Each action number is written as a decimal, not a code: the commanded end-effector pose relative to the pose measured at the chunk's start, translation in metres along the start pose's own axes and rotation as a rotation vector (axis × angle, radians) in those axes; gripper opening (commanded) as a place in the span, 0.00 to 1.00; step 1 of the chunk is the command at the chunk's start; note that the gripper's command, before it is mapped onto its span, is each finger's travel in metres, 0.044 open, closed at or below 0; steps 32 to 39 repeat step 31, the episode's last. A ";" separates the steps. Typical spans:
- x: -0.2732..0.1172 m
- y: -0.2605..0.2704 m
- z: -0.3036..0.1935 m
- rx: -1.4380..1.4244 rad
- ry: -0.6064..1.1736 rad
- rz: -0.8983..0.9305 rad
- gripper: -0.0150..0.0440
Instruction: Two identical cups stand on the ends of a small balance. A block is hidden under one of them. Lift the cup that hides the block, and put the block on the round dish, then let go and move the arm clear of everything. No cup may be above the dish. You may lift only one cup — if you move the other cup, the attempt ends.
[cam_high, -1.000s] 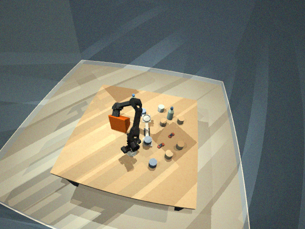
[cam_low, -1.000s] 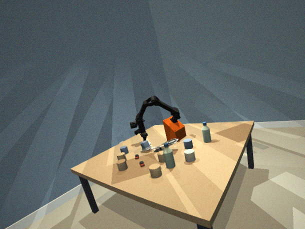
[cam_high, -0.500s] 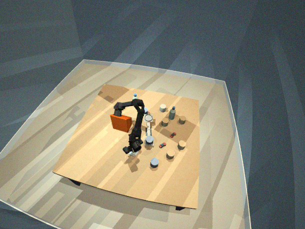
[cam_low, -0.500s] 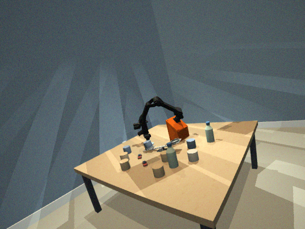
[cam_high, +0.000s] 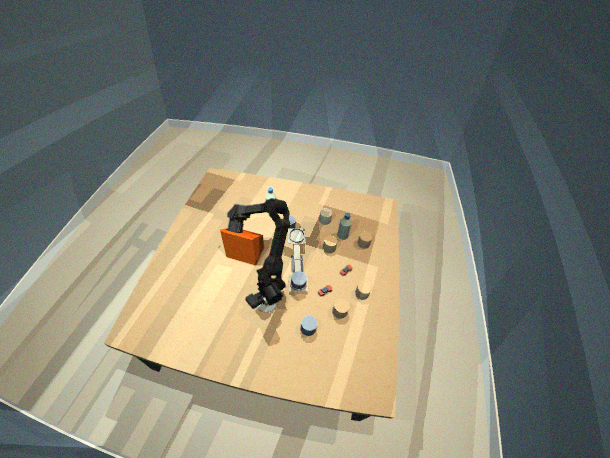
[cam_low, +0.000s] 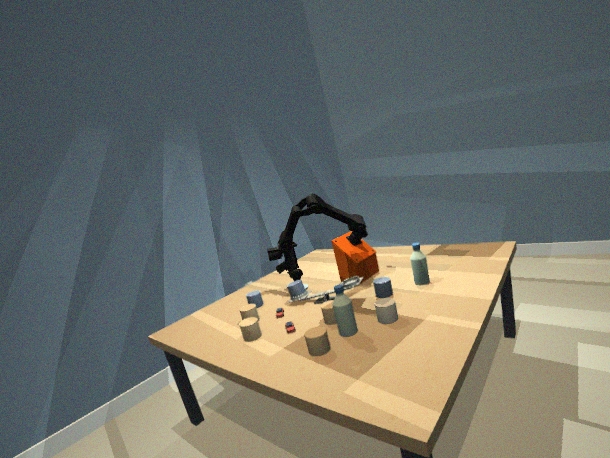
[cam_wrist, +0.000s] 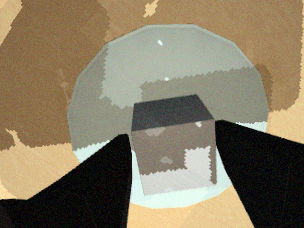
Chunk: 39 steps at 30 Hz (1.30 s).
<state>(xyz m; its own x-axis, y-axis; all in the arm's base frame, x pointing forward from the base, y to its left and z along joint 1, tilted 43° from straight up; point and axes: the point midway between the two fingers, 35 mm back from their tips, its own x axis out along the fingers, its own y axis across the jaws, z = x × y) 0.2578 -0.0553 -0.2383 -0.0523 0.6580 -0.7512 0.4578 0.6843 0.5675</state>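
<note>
The grey block (cam_wrist: 172, 155) stands on the pale round dish (cam_wrist: 175, 55) (cam_high: 268, 307), on its near part in the wrist view. My gripper (cam_wrist: 171, 137) is slightly open around the block, with a thin gap at the left finger; the right finger is at or very near its side. In the top and exterior views the arm hides the block. One blue-grey cup (cam_high: 298, 279) (cam_low: 295, 288) stands on one end of the balance (cam_high: 297, 250) (cam_low: 320, 296), close beside the dish. The other end is raised and carries no cup. No cup is above the dish.
Blue-grey cups stand at the front (cam_high: 309, 325) (cam_low: 254, 299) and back (cam_low: 383, 287). Several tan cylinders, two red toy cars (cam_high: 325, 290) (cam_high: 346, 270) and a bottle (cam_high: 344, 227) (cam_low: 345, 315) stand beyond the balance. An orange box (cam_high: 242, 246) (cam_low: 355, 257) is at the arm's base; another bottle (cam_low: 420, 266) stands behind.
</note>
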 end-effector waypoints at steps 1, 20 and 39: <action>-0.001 0.000 0.001 -0.002 -0.002 0.000 0.74; -0.099 -0.003 -0.003 0.012 -0.001 0.003 1.00; -0.101 -0.004 -0.004 0.013 -0.001 0.003 1.00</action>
